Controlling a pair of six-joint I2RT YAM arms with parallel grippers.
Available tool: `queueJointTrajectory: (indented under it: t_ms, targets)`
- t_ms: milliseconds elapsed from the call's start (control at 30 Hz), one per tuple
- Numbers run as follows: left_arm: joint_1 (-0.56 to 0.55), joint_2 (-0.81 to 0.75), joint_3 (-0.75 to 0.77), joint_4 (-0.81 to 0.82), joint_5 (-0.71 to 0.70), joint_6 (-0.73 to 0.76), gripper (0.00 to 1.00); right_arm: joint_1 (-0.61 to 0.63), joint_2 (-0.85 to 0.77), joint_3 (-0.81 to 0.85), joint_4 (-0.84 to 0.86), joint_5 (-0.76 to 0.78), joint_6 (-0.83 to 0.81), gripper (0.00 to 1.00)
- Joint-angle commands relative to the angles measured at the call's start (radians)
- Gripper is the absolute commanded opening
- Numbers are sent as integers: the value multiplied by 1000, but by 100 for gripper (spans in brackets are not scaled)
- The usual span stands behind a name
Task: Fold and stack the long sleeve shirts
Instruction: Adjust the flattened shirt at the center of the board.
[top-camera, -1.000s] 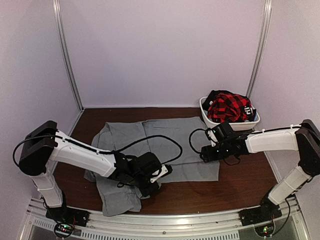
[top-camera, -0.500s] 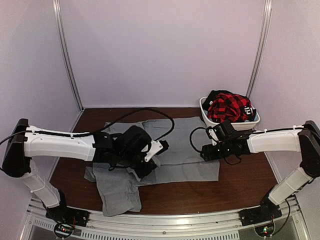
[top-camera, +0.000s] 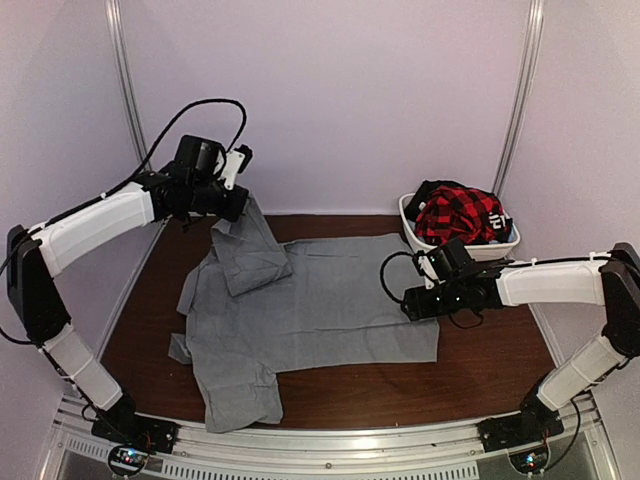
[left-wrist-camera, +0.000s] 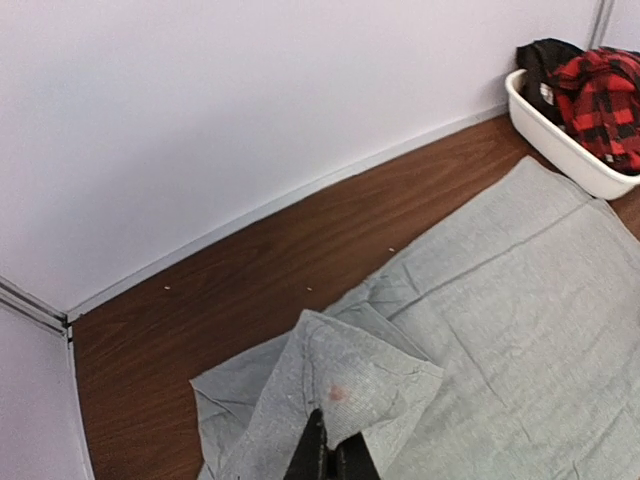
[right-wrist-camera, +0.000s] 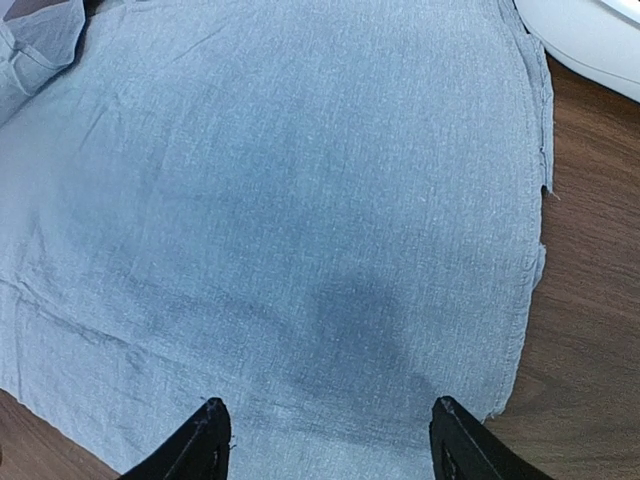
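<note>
**Left gripper** (top-camera: 238, 197): raised high at the rear left corner, above the table (top-camera: 480, 372) and close to the back wall. Its jaws are closed tight on a pinch of the grey shirt (top-camera: 330, 310). The wrist view shows the cloth caught between them. From the grip a strip of cloth hangs down to the shirt's rear left part, where a flap lies folded over the body. Whether the held part is a sleeve or a corner of the body I cannot tell from either view.

**Grey shirt:** spread over the middle of the table, mostly flat. Its far edge lies a little short of the back wall and its right edge near the basket (top-camera: 508, 244). At the near left a portion is bunched and reaches toward the table's front edge.

**Right gripper** (top-camera: 410, 303): low over the shirt's right part, jaws apart, nothing between them. Its wrist view shows both fingers (right-wrist-camera: 212, 430) above cloth, with the shirt's right edge and bare wood to the side.

**Basket:** white, at the rear right corner. It holds a red-and-black plaid shirt (top-camera: 455, 215) with dark cloth (top-camera: 428, 190) beside it, heaped above the rim.
</note>
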Motion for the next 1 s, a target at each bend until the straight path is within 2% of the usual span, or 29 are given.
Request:
queueJointTrajectory:
  t_ms: [0,133,333,433,533,600,767,967]
  targets:
    - [86,157,127,7,12,48,0,-3,-22,-9,19,14,-8,69]
    - [115,282,209,14,35,76,0,-6,-23,-24,29,12,-7,69]
    - [117,432,238,18,72,70,0,-6,-20,-34,41,3,0,69]
    - [117,466,226,27,86,62,5,-7,-16,-33,46,-2,2,69]
    - [117,466,207,27,126,39,18,-7,-11,-30,45,-7,3,69]
    - [117,445,192,27,182,20,38,-6,-9,-28,45,-8,4,69]
    - [117,318,99,78,299,-11,75,-7,-9,-24,45,-17,7,69]
    - [112,118,-109,82,426,-109,88,-6,-26,-31,40,-19,10,69]
